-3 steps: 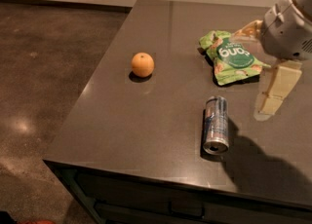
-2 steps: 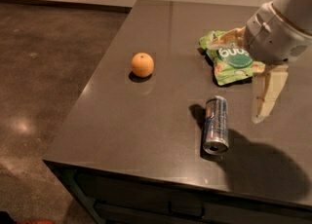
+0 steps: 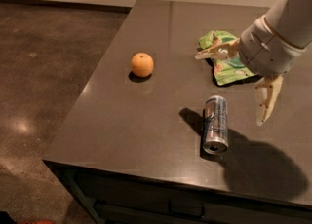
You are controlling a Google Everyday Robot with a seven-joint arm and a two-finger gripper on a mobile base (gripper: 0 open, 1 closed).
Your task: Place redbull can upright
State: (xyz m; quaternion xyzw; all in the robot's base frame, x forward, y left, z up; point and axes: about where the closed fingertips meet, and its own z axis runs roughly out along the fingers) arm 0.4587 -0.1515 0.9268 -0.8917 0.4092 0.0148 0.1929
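Note:
The redbull can point(image 3: 215, 123) lies on its side on the dark table point(image 3: 146, 121), near the front edge, with its silver top facing the front. My gripper point(image 3: 229, 88) hangs above and just right of the can, without touching it. It is open wide: one pale finger point(image 3: 214, 52) points left over the green bag, the other finger point(image 3: 265, 102) points down to the right of the can. The gripper holds nothing.
An orange point(image 3: 142, 65) sits on the table left of the can. A crumpled green snack bag point(image 3: 225, 67) lies behind the can, partly hidden by my gripper. The table's left and front edges drop to a dark floor point(image 3: 44, 72).
My arm has moved down a little. The fingers have turned, with one now reaching out left over the green bag. The can and orange have not moved.

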